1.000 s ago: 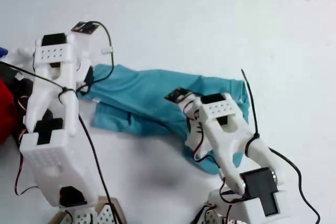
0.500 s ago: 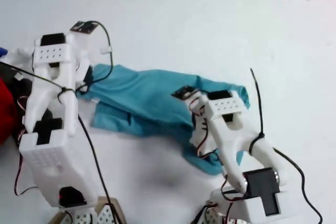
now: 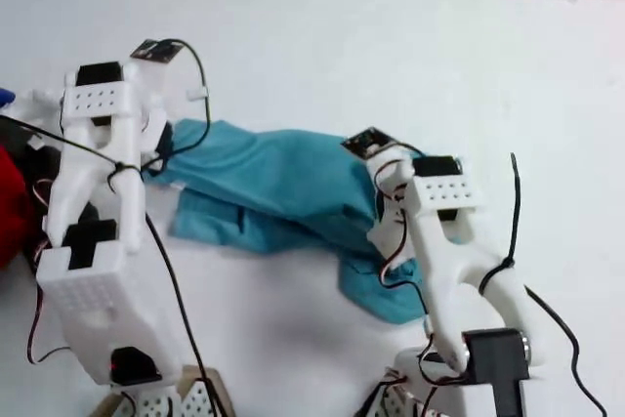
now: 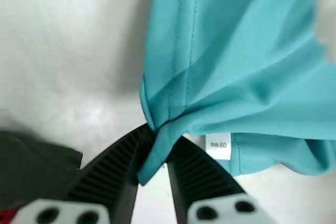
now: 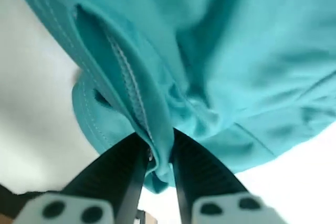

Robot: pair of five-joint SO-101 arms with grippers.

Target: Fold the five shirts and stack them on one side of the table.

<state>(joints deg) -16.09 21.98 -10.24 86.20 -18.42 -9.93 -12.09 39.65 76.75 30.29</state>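
The teal shirt [image 3: 273, 187] lies bunched on the worktop [image 3: 391, 56], its long axis running from 9 to 4 o'clock. The left gripper [image 4: 157, 148] has its fingers clamped on the 9 o'clock end. The right gripper [image 5: 160, 153] pinches a seamed fold, possibly a sleeve, toward 4 o'clock.

the left arm [image 3: 93, 192] is stretched forward, its wrist tipped down, left jaws pinched on an edge of the teal shirt [image 4: 236, 51]. the right arm [image 3: 444, 241] is stretched forward too, right jaws squeezed on a fold of the shirt, well apart from the left jaws.
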